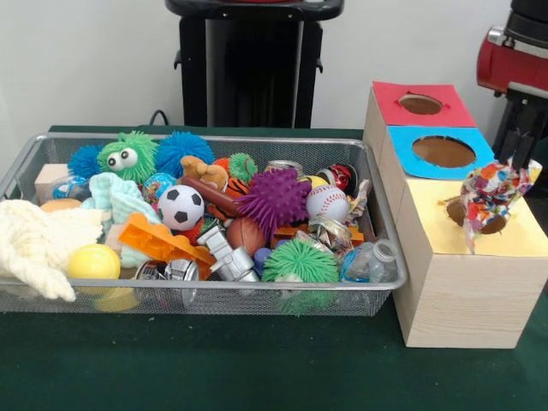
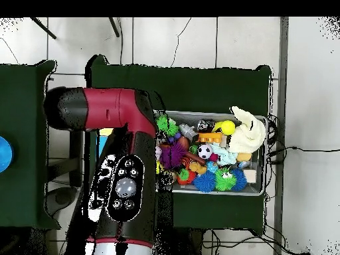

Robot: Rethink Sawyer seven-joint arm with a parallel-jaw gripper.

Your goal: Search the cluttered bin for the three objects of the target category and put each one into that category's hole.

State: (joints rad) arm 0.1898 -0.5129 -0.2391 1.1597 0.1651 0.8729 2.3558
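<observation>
A: Front view. Your arm (image 1: 518,51) is cut off by the right and top edges; only a red and black segment shows. The jaws are over the yellow box; whether they're closed on anything, you can't tell.

B: And overhead?

A: The arm (image 2: 126,166) covers the boxes and the left end of the wire bin (image 2: 260,119). Only slivers of yellow and blue top (image 2: 105,132) peek out beside it. Jaws hidden beneath.

B: The crinkly multicoloured wrapper (image 1: 495,193)?

A: It blocks most of the yellow box's hole (image 1: 479,224). What's supporting it stays unclear.

B: Bin contents?

A: Lower layers buried. Overhead, some items are too small to name. At the left edge, a blue disc (image 2: 3,154) is cut off.
</observation>
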